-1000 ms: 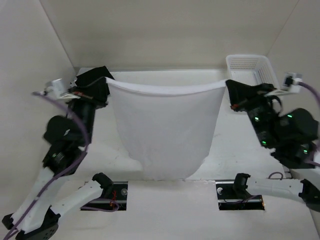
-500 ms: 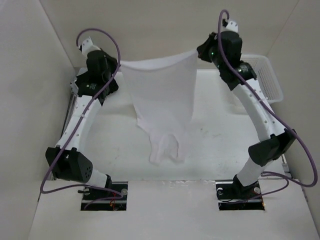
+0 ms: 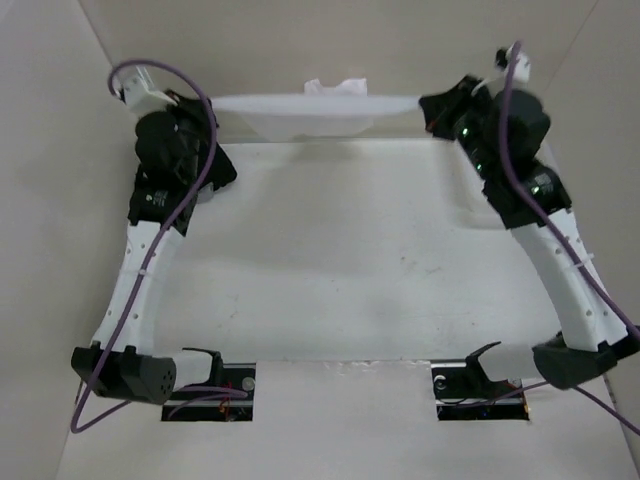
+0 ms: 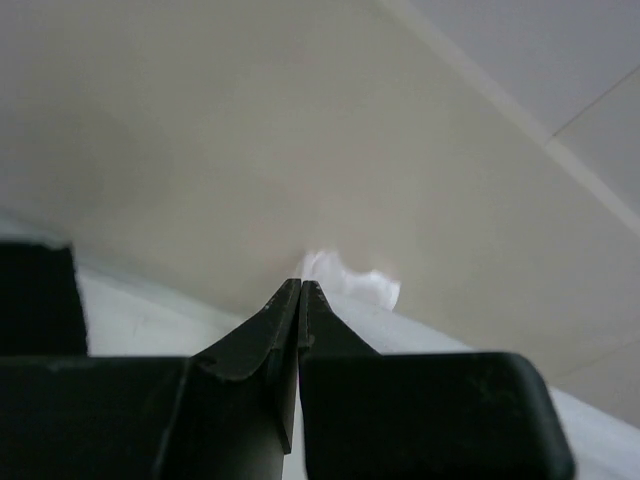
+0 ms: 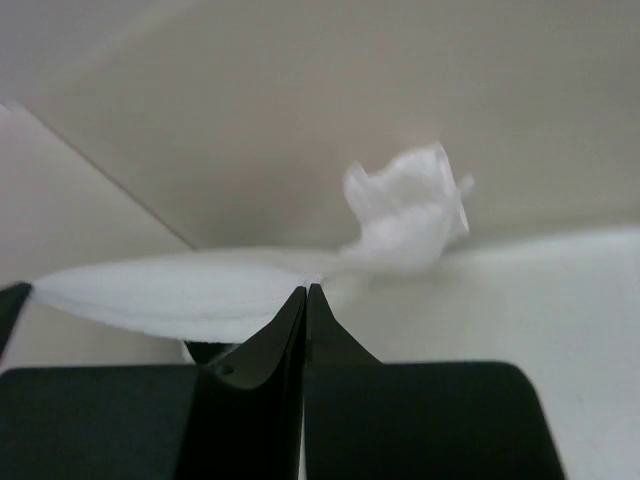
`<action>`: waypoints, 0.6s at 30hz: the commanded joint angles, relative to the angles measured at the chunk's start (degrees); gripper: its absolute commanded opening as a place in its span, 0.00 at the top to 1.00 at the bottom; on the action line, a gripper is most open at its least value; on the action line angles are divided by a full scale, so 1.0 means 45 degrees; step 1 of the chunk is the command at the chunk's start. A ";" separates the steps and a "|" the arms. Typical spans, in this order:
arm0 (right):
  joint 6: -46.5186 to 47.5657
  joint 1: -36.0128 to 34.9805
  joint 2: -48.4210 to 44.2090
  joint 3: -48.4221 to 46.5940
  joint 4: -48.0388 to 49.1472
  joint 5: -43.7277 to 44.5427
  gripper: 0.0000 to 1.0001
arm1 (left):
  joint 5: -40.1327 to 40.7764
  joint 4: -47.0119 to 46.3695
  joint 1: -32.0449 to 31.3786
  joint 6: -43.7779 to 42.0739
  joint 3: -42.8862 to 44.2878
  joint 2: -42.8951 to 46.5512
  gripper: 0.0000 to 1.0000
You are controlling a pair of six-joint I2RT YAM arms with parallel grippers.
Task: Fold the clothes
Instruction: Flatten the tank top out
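Since both pairs of jaws are pressed fully together on fabric, the L gripper and R gripper each clamp one end of the clothes. The clothes hang as a taut white band between them, at the far side, raised above the table and near the back wall.

Arms reach far and spread wide, L to R. That's prob. to pull the cloth tight and shake out creases before laying it flat for the first fold. The white cloth isn't folded yet, by the look of it.

A small bunched lump sticks up mid-span on the far edge, likely loose fabric flipped over.

Hard to read:
- From above, the cloth shows almost edge-on, so its outline and which hem is gripped can't be told.
- Can't tell if it touches the wall.
- In the L wrist view the fingers hide the pinch itself, w/ only a pale scrap beyond the tips.
- In the R wrist view the cloth is blurred.
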State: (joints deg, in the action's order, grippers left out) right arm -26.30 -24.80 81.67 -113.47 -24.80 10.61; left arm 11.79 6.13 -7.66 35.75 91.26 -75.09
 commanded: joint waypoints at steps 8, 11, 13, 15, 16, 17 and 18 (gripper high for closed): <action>-0.2607 -0.3613 -0.7770 1.5712 0.3090 0.2366 1.00 | 0.2709 -0.0175 -0.3147 0.0082 -1.1756 0.7225 1.00; -0.4208 -0.5683 -0.9550 1.8119 0.2253 0.2875 1.00 | 0.3257 0.2183 -0.4765 0.1405 -1.4082 0.9784 1.00; -0.5534 -0.7070 -1.0565 1.9175 0.1199 0.3110 1.00 | 0.3550 0.4272 -0.6016 0.2830 -1.4848 1.1366 1.00; -0.6999 -0.8495 -1.1367 1.9842 -0.0030 0.3227 1.00 | 0.3863 0.6187 -0.7168 0.4606 -1.5124 1.2696 1.00; -0.7547 -0.9064 -1.1642 1.9999 -0.0481 0.3382 1.00 | 0.4135 0.6950 -0.7696 0.5407 -1.5163 1.3282 1.00; -0.8423 -0.9978 -1.1993 2.0155 -0.1104 0.3771 1.00 | 0.4485 0.7519 -0.8146 0.6034 -1.5183 1.3771 1.00; -0.8915 -1.0529 -1.2112 2.0157 -0.1439 0.4007 1.00 | 0.4779 0.7950 -0.8537 0.6601 -1.5144 1.4124 1.00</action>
State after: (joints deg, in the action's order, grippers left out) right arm -54.04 -66.50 29.32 -23.20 -25.85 23.57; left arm 27.11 32.08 -42.50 53.15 23.16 -15.38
